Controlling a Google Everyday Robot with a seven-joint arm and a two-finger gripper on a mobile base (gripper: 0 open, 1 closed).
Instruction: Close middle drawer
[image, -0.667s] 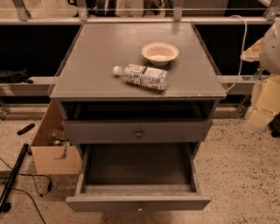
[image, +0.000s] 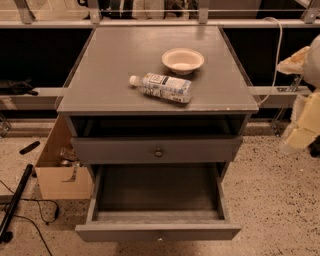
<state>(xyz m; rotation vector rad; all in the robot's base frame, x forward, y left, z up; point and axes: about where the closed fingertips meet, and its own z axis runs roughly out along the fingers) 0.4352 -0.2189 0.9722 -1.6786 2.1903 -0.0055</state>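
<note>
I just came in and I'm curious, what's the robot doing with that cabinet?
It has to shut the middle drawer, which is pulled far out and looks empty. The gripper is off at the right, beside the cabinet, not touching it. A bowl and a bottle lying on its side sit on top.

A single camera stands before the cabinet (image: 115, 75), raised and tilted down, facing its drawer fronts squarely. It is close enough that the cabinet fills most of the view, and the gripper (image: 301, 125) hangs at the right edge.
</note>
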